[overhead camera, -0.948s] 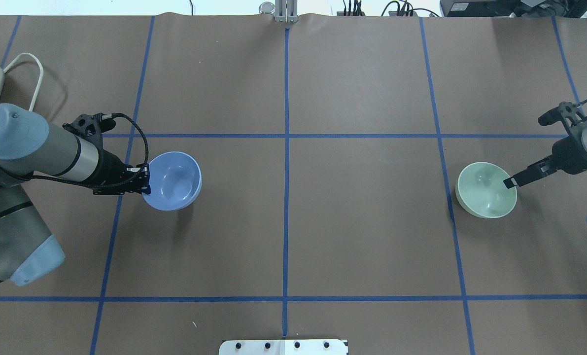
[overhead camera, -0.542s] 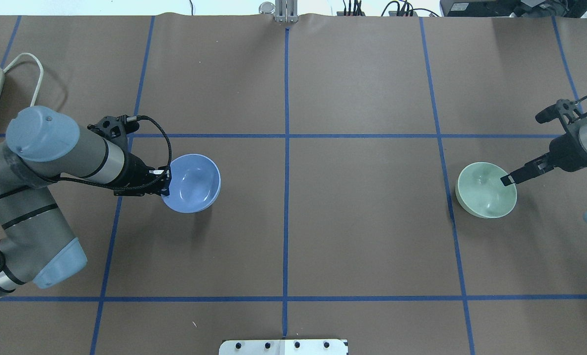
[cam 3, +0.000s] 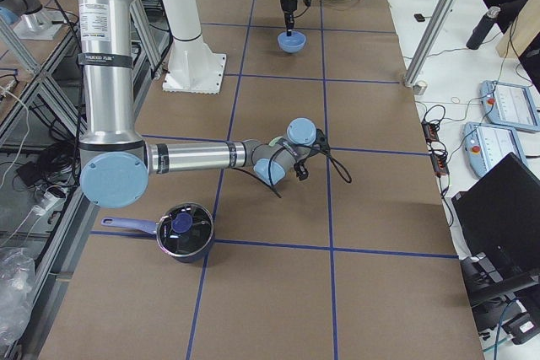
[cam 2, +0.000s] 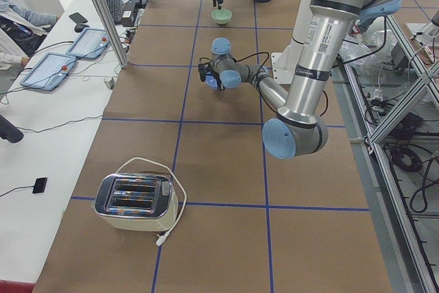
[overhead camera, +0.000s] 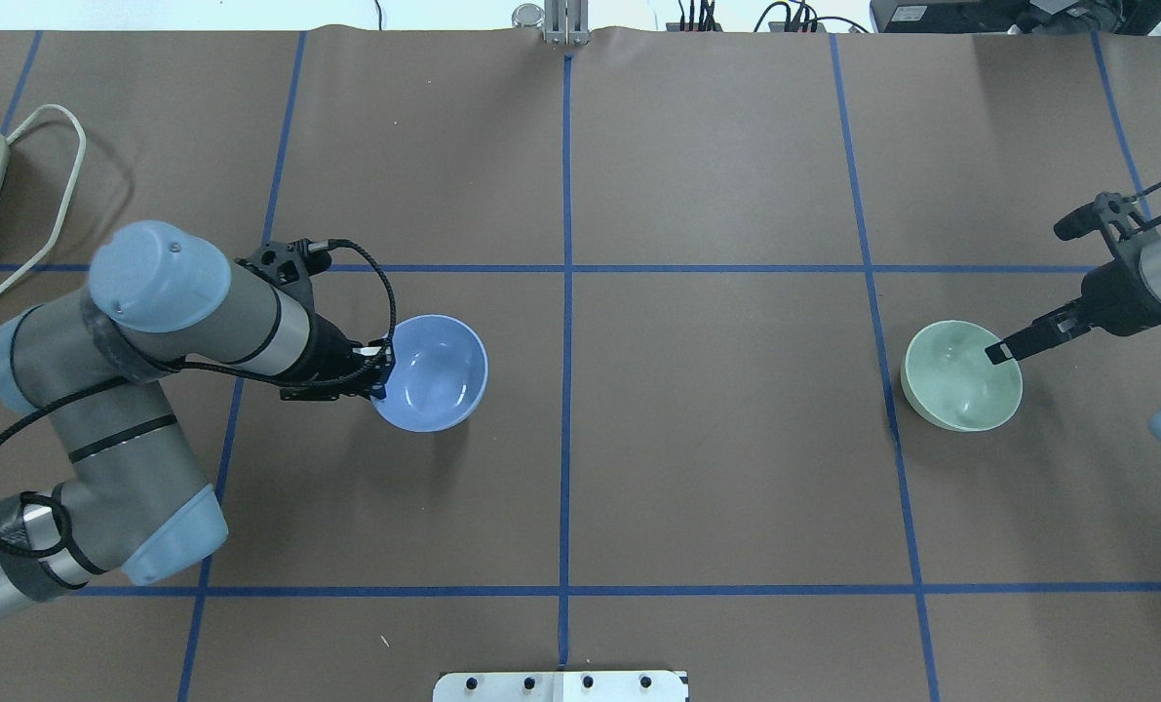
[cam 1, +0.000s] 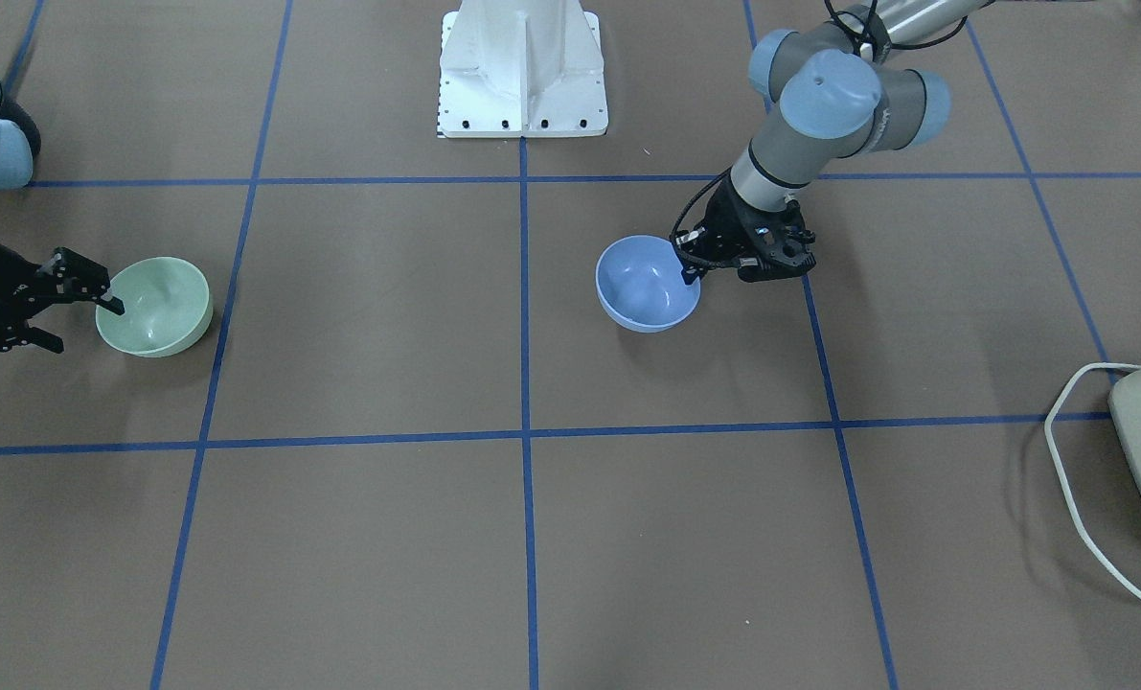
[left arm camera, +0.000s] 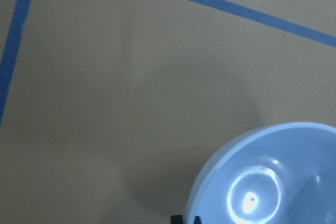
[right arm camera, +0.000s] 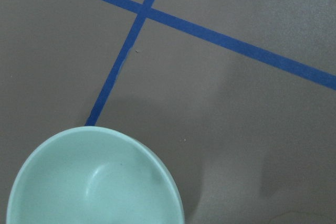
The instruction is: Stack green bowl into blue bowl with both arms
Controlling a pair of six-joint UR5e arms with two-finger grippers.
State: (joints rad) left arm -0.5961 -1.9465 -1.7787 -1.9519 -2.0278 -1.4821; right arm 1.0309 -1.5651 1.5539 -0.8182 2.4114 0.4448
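The left pincer [overhead camera: 381,375] is clamped on the near rim of the blue bowl [overhead camera: 439,375], one finger inside and one outside. A rim pinch is the likely choice because the smooth, handleless plastic offers nothing else to catch. The bowl hangs from it mouth-up and slightly tilted, and its shadow sits off to one side, so it looks raised off the counter [overhead camera: 716,439], in the left half and not far from the central tape line [overhead camera: 566,390]. Holding it towards the middle would suit its role as the receiving bowl, within reach of both arms. Well apart on the right side, the right pincer [overhead camera: 1001,351] stands with its jaws apart. One fingertip reaches over the rim of the green bowl [overhead camera: 955,390] and the other stays outside in the front-facing view, so it seems set to straddle the wall and has not yet closed. The green bowl rests upright on the counter just right of a tape line, so the stacking itself is not yet begun. Neither bowl carries any label or mark. The right arm has a strip of print down its upright tube, too small to read. A toaster [cam 2: 136,200] stands at the left end and a dark pot [cam 3: 181,232] at the right end, both with no legible brand.
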